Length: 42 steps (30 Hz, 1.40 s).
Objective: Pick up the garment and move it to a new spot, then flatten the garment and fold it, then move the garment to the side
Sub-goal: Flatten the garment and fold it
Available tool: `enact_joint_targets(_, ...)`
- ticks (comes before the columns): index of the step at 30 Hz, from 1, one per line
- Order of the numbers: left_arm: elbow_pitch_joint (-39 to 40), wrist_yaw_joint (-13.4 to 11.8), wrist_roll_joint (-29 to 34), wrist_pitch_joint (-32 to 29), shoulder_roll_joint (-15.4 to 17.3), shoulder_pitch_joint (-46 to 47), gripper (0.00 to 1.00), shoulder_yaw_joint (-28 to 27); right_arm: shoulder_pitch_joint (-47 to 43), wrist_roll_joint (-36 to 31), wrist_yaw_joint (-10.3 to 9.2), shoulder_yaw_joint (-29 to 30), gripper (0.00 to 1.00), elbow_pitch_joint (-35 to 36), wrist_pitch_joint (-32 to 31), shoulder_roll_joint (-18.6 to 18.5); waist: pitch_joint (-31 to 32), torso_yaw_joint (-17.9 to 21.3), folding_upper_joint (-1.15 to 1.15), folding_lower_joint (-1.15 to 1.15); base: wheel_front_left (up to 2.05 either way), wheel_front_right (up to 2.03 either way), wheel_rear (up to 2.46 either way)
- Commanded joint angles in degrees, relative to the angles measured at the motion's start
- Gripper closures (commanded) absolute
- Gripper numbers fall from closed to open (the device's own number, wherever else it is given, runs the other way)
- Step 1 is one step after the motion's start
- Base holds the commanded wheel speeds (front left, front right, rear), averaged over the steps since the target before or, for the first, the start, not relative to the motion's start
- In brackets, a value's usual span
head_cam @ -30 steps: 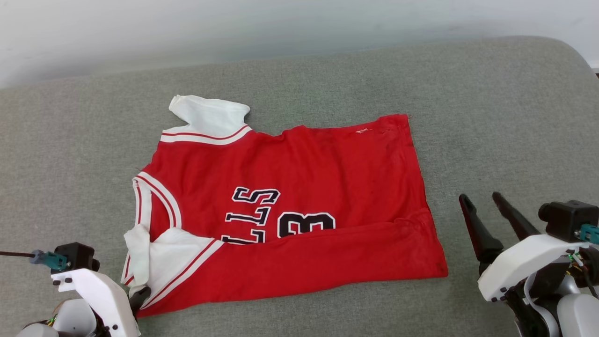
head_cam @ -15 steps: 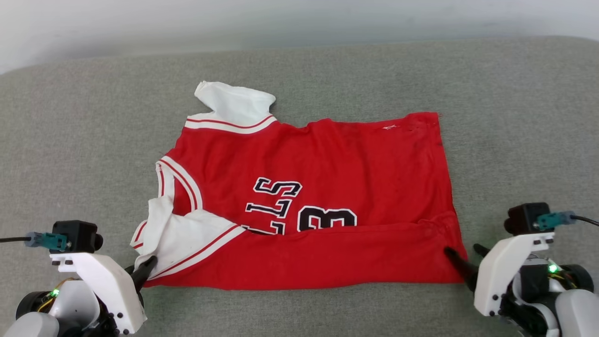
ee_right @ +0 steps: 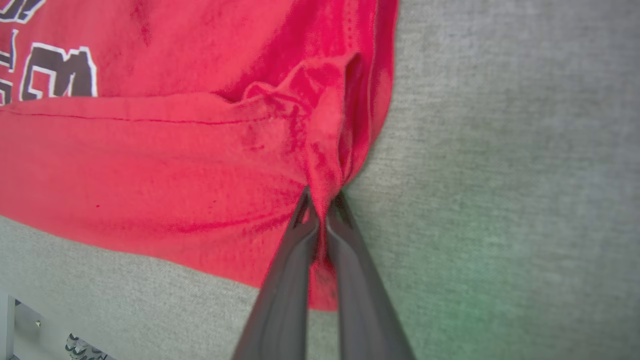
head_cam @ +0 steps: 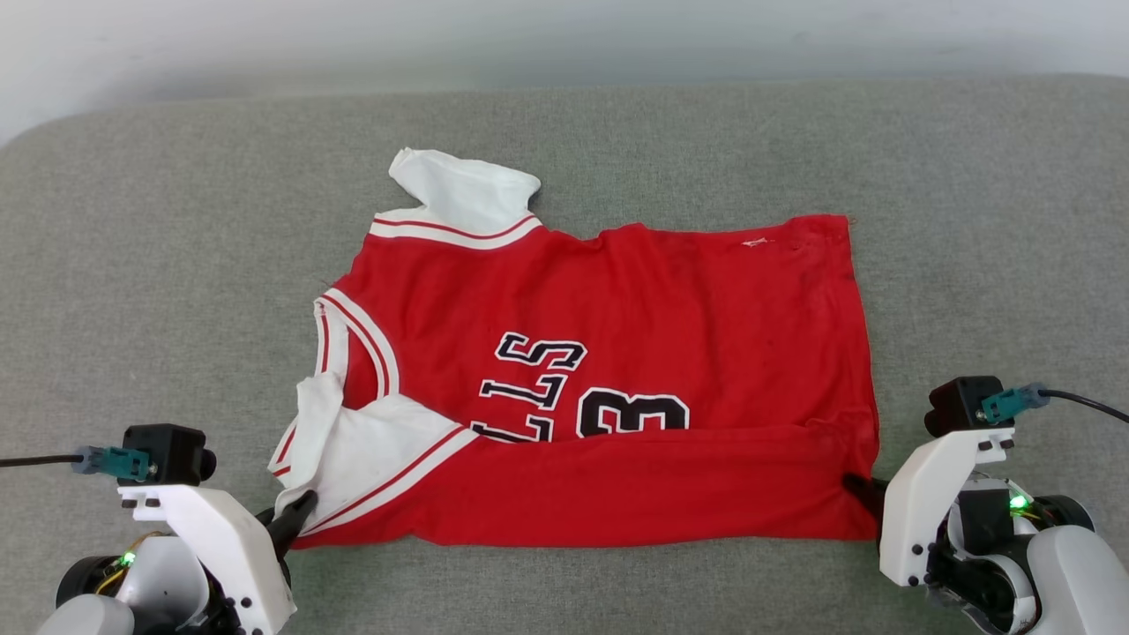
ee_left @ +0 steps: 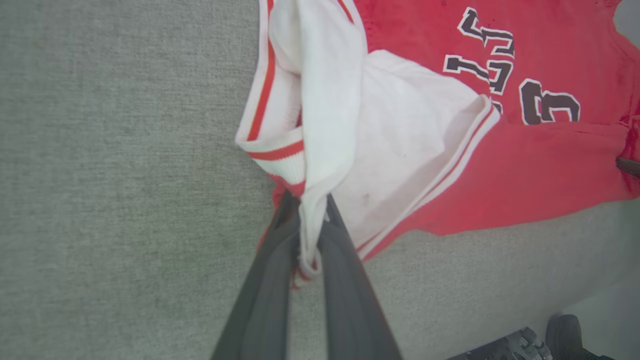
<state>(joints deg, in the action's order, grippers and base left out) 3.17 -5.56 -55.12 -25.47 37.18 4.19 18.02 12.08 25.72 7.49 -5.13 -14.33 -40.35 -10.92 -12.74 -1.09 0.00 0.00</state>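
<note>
Red garment (head_cam: 635,300) lies spread, centre frame. Left end effector (ee_left: 306,210), lower left, grips its white sleeve (ee_left: 400,130). Right end effector (ee_right: 322,200), lower right, pinches the hem corner (ee_right: 330,150).

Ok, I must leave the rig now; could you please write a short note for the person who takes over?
Grippers: left gripper shut on the garment at its white sleeve; right gripper shut on its near red hem corner.
Position: garment lies on the grey cushion, number side up.
Done: near edge folded over the lower number.
Left: finish folding, then move it aside.
</note>
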Motion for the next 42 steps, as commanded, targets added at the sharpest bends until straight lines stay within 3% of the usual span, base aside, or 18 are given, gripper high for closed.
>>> enact_joint_targets(1, -0.17, 0.16, 0.15, 0.41, -0.30, -0.07, 1.00, -0.06, -0.87, 0.15, 0.00, -0.81, 1.00, -1.11, -0.13, 0.23, 0.71, -0.01, 0.00, 0.00, 0.00, 0.00, 0.00)
enact_joint_targets(9, -0.34, -0.60, -0.24, 1.72, -1.41, -3.00, 1.00, 0.39, -2.73, 0.43, 0.00, -0.34, 1.00, 3.27, 0.75, -1.59, 5.99, 0.00, 0.00, 0.00, 0.00, 0.00, 0.00)
enact_joint_targets(18, 1.39, -3.56, -1.15, 1.03, -1.70, -8.92, 1.00, 0.97, -9.31, 0.58, 0.00, 1.77, 1.00, 7.71, -1.93, -2.09, 11.28, 0.26, 0.00, 0.00, 0.00, 0.00, 0.00)
enact_joint_targets(24, -0.30, -3.01, -1.29, 1.43, -3.73, -8.53, 1.00, 2.56, -11.45, 0.36, 0.00, 3.46, 1.00, 6.97, -0.77, -0.83, 11.20, 0.87, 0.00, 0.00, 0.00, 0.00, 0.00)
enact_joint_targets(25, -0.98, -2.76, -1.05, 1.62, -4.19, -7.93, 1.00, 2.82, -11.57, 0.30, 0.00, 3.62, 0.89, 6.44, -0.14, -0.72, 11.05, 0.95, 0.00, 0.00, 0.00, 0.00, 0.00)
enact_joint_targets(26, -1.71, -2.56, -1.05, 1.89, -4.67, -7.45, 0.80, 2.98, -11.71, 0.36, -0.01, 3.72, 0.51, 5.91, 0.46, -0.47, 10.92, 1.04, 0.00, 0.00, 0.00, 0.00, 0.00)
enact_joint_targets(27, -2.43, -2.45, -1.09, 1.95, -5.08, -7.15, 0.45, 3.20, -11.74, 0.23, 0.00, 3.51, 0.00, 5.58, 1.18, -0.40, 10.80, 1.15, 0.00, 0.00, 0.00, 0.00, 0.00)
enact_joint_targets(28, -3.19, -2.29, -1.01, 2.05, -5.32, -6.80, 0.00, 3.35, -11.82, 0.15, 0.00, 3.19, 0.00, 5.29, 1.92, -0.35, 10.66, 1.31, 0.00, 0.00, 0.00, 0.00, 0.00)
enact_joint_targets(32, -4.88, -2.15, -0.14, 3.95, -5.88, -5.85, 0.00, 2.99, -12.51, -0.07, 0.00, 2.47, 0.00, 5.66, 7.74, -0.16, 10.53, 1.88, 0.00, 0.00, 0.00, 0.00, 0.00)
enact_joint_targets(38, -3.69, -3.47, 2.70, 9.91, -5.66, -4.86, 0.00, 0.65, -12.86, -2.48, 0.00, 2.64, 0.00, 8.86, 23.65, 0.78, 11.18, 2.74, 0.00, 0.00, 0.00, 0.00, 0.00)
enact_joint_targets(42, -2.14, -4.50, 4.84, 13.58, -6.09, -3.21, 0.00, -0.55, -12.23, -5.25, 0.00, 2.95, 0.00, 10.46, 31.07, 1.75, 11.44, 3.64, 0.00, 0.00, 0.00, 0.00, 0.00)
